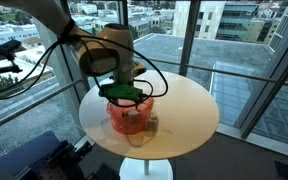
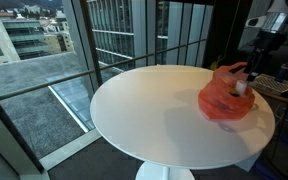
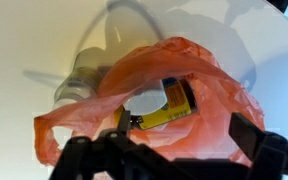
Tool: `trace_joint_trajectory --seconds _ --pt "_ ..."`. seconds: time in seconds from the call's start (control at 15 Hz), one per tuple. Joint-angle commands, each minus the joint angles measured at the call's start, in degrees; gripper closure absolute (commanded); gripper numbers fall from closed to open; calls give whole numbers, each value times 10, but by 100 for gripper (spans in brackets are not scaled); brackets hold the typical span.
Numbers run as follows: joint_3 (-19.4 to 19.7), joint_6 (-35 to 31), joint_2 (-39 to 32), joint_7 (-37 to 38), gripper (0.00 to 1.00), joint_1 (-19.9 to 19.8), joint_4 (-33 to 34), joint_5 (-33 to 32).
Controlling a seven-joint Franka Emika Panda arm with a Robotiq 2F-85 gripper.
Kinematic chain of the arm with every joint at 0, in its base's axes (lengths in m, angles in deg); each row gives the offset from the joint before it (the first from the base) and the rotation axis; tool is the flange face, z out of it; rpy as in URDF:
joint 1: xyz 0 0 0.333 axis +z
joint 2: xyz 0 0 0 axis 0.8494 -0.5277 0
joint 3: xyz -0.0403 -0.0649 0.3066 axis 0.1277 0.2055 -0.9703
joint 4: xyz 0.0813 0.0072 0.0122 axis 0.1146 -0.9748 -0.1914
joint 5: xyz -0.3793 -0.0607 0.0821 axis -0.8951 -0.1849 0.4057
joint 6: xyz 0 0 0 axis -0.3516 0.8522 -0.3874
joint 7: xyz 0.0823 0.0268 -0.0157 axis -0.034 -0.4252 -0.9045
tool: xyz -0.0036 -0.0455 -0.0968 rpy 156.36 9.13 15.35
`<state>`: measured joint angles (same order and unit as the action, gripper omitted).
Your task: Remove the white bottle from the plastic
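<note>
White bottle [image 2: 240, 88] stands inside the red plastic [image 2: 220, 104], which sits toward one side of the round white surface [image 2: 149, 110]. The pincer [image 1: 125, 97] hovers just above the plastic, fingers spread, gripping nothing. Tall glass windows [image 2: 114, 40] surround the surface, with city buildings [image 2: 12, 35] outside.

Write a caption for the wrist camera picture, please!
Open gripper hovers over the crumpled red-orange plastic, a yellow item inside, on the white table.

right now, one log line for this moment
gripper: open, empty, over plastic | white bottle: in plastic, not gripped
</note>
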<state>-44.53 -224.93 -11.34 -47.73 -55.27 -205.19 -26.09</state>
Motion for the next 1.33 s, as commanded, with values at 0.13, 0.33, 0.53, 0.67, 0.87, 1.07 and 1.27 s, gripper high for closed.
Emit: trace_joint_trajectory --seconds 0.13,0.33,0.53,0.67,0.87,1.07,1.27 --pt "-20 -15 -26 -45 0 -27 10 26" --pt "-26 -8 -37 -61 0 -35 20 35" --pt "-38 -18 -38 -66 0 -38 20 40" --pt "-44 -28 -42 -68 0 -39 21 41" --pt "-49 -43 -50 -65 0 -40 25 37" --pt "-49 -55 -59 -65 0 -44 29 36" --pt "-50 -63 -70 -67 0 -49 32 38"
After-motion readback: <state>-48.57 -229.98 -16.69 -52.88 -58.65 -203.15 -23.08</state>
